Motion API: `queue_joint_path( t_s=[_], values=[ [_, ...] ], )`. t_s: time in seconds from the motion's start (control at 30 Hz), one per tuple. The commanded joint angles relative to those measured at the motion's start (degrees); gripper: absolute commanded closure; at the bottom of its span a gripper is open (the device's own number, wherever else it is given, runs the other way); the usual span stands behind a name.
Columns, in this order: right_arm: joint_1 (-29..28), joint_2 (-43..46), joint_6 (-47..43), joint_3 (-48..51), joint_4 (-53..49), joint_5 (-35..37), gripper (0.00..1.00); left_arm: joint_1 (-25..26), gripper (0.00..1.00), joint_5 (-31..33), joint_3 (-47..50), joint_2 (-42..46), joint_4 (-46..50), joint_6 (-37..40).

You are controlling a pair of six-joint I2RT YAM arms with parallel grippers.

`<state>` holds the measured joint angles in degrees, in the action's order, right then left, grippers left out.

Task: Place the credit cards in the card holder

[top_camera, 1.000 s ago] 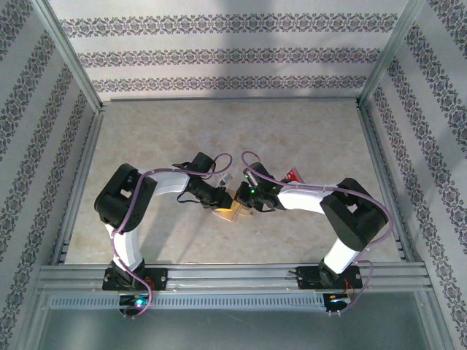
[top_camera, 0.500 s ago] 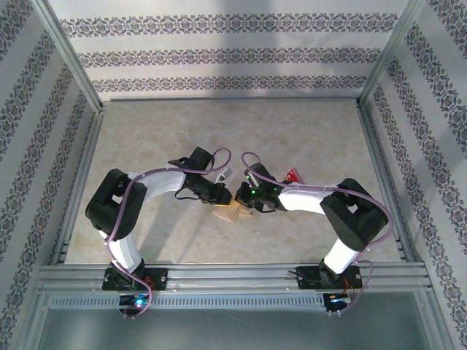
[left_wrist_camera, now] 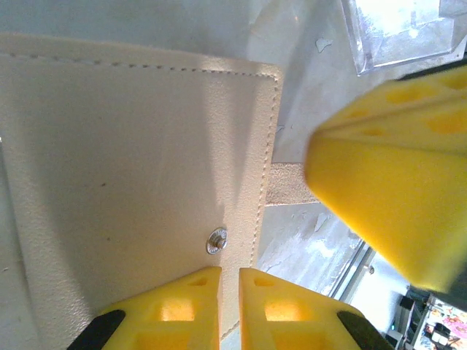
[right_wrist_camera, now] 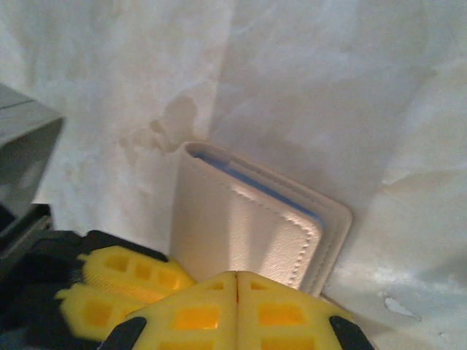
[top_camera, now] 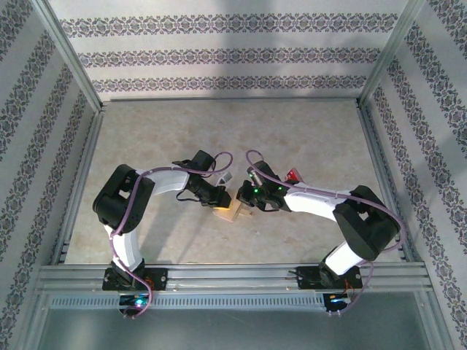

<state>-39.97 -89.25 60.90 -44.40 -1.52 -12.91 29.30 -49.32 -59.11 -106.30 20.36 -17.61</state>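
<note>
Part of it is done, judging by this: the holder (top_camera: 232,212) is seen folded, mid-surface (top_camera: 146,146), a blue card spotted inside. The red card (top_camera: 294,175) is parked at its 2 o'clock, and a clear plastic box is near. The left gripper (left_wrist_camera: 230,284) is nearly closed by the snap (left_wrist_camera: 216,239); a grip can't be confirmed. The right gripper (right_wrist_camera: 237,292) is closed tight, empty, at the holder's edge.

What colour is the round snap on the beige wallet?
Silver snap; best in left wrist view.
</note>
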Motion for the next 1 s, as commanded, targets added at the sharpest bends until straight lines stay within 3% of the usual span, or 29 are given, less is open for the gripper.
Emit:
queue_joint_path(
  t_s=[0.0, 0.57, 0.8, 0.97],
  values=[
    [-1.52, 1.65, 0.16, -0.38, -1.30, 0.77, 0.97, 0.47, 0.86, -1.88, -0.39, -1.24, -0.92, -1.86],
    [-2.22, -5.76, 2.60, 3.80, 5.47, -0.51, 1.00, 1.54, 0.87, -4.55, 0.12, -2.31, -3.22, -4.20],
    [-1.58, -6.10, 1.29, 5.16, 3.31, 0.96, 1.00, 1.68, 0.87, -4.64, -0.65, 0.13, -1.32, -3.93],
    [-1.07, -5.12, 1.17, 6.11, 2.84, 0.81, 1.00, 0.80, 0.84, -0.98, -1.10, 4.36, 2.84, -0.13]
  ],
)
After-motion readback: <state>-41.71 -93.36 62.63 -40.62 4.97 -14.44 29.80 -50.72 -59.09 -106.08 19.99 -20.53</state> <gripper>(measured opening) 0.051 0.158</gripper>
